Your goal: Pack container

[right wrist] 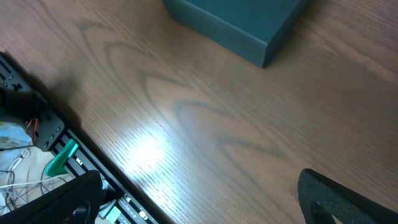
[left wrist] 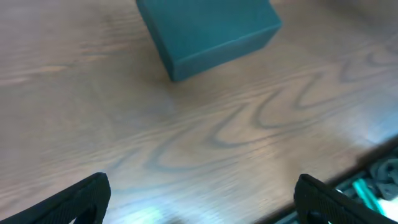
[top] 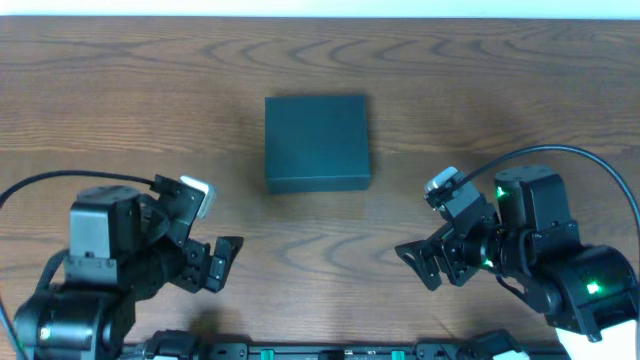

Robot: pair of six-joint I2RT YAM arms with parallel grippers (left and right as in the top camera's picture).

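The container is a dark teal-black square box lying flat on the wooden table, a little behind the middle, with its lid down. It also shows at the top of the left wrist view as the container and at the top of the right wrist view as the container. My left gripper hovers near the front left, open, pointing toward the box and well short of it. My right gripper mirrors it at the front right, also open. Nothing sits between the left gripper fingers or the right gripper fingers.
The wooden table reaches back to a pale strip at its far edge. Along the front edge runs a dark rail with cables and green parts. A black cable arcs over the right arm.
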